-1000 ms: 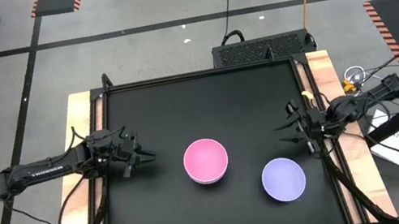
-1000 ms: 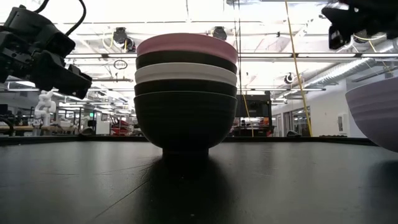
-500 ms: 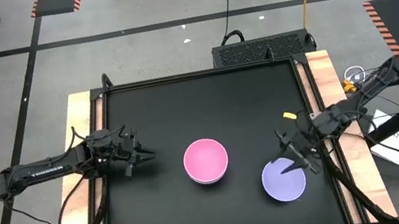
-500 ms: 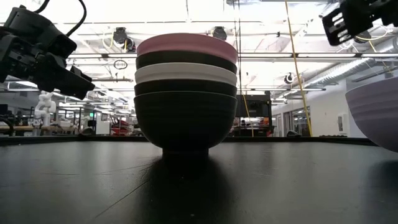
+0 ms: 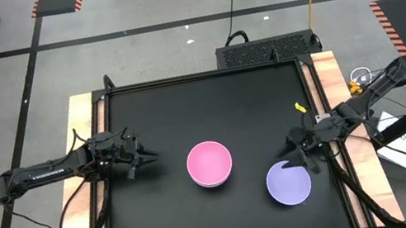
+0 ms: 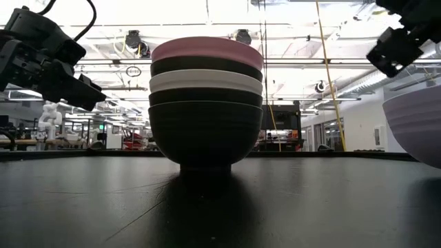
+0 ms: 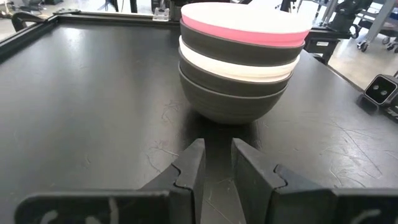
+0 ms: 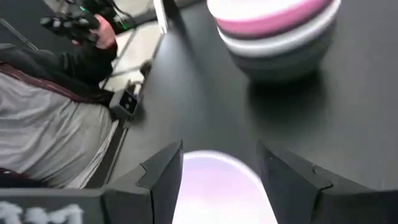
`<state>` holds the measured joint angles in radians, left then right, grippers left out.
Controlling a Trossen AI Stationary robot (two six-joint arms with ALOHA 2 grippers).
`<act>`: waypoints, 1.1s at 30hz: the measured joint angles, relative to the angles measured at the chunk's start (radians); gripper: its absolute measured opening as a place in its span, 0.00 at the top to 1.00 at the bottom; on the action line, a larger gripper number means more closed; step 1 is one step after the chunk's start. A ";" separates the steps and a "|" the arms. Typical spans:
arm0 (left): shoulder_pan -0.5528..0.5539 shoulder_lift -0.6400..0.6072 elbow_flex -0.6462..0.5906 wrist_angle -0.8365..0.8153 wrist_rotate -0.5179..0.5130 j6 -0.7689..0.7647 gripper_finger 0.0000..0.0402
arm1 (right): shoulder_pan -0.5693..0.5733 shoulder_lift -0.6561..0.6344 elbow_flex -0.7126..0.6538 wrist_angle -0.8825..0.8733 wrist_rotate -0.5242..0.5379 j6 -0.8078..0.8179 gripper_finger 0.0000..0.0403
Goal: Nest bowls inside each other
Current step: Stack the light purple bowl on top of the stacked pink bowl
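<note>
1. Since a second ago, I see my right tool (image 5: 301,155) has swung in from the counter's right edge to hover just over the far rim of the lavender bowl (image 5: 289,183); my left tool (image 5: 141,160) has stayed put.
2. The right tool's fingers (image 8: 163,173) are spread wide with nothing held, and the lavender bowl shows between them.
3. The lavender bowl sits alone on the black counter (image 5: 210,104), near the front right.
4. The stack of bowls (image 6: 206,103) stands mid-counter: pink on top, then black, white, black, black.
5. The left tool hovers left of the stack, fingers (image 7: 189,171) nearly closed, a narrow gap between them, gripping nothing.
6. In the right wrist view, a person in grey (image 8: 50,140) sits beyond the counter.
</note>
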<state>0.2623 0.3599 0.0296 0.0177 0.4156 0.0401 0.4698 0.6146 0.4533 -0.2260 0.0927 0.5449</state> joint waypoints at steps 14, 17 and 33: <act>0.000 0.000 0.000 0.000 0.000 -0.002 0.80 | -0.001 0.044 0.060 -0.357 -0.067 0.364 0.51; 0.000 0.000 0.000 0.001 0.000 -0.005 0.80 | -0.001 0.055 0.060 -0.333 -0.068 0.371 0.51; 0.000 0.000 0.000 0.002 0.000 -0.001 0.80 | 0.000 0.208 0.060 -0.341 -0.147 0.435 0.51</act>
<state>0.2623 0.3599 0.0296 0.0193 0.4160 0.0395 0.4694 0.8228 0.5133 -0.5670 -0.0544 0.9795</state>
